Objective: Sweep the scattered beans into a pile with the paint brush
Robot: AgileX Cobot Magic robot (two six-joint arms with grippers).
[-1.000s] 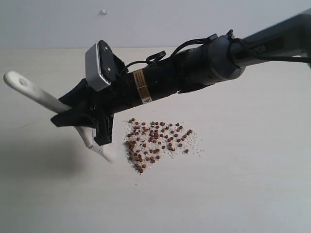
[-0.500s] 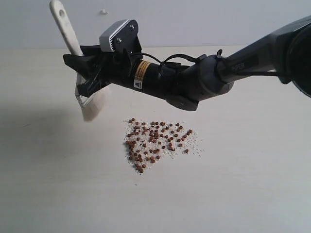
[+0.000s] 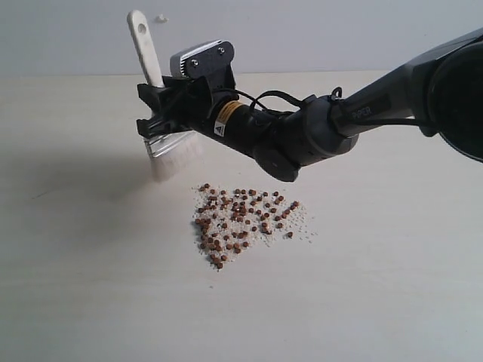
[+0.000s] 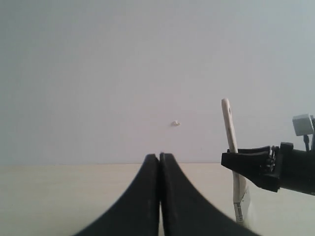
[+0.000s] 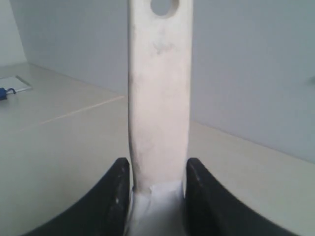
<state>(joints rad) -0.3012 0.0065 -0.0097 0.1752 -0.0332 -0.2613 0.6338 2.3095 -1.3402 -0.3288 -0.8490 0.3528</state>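
The beans (image 3: pixel 243 222) lie in a loose patch on the pale table, small reddish-brown dots mixed with whitish grains. My right gripper (image 3: pixel 162 121) reaches across from the right and is shut on the paint brush (image 3: pixel 170 143), held above the table just left of and behind the patch. Its handle (image 5: pixel 160 93) stands upright with the hole at the end, and the bristles hang down clear of the beans. In the right wrist view the black fingers (image 5: pixel 118 196) clamp the handle just above the ferrule. My left gripper (image 4: pixel 159 158) is shut on nothing, away from the beans.
The pale wooden table (image 3: pixel 377 302) spreads wide around the patch. A grey wall (image 3: pixel 317 30) rises behind it with a small white mark (image 3: pixel 161 18). A small blue object (image 5: pixel 4 92) lies far off on the table in the right wrist view.
My right gripper has kept the brush above the table left of the beans, turned its handle upright, and shifted it slightly right toward the patch. The beans have not moved.
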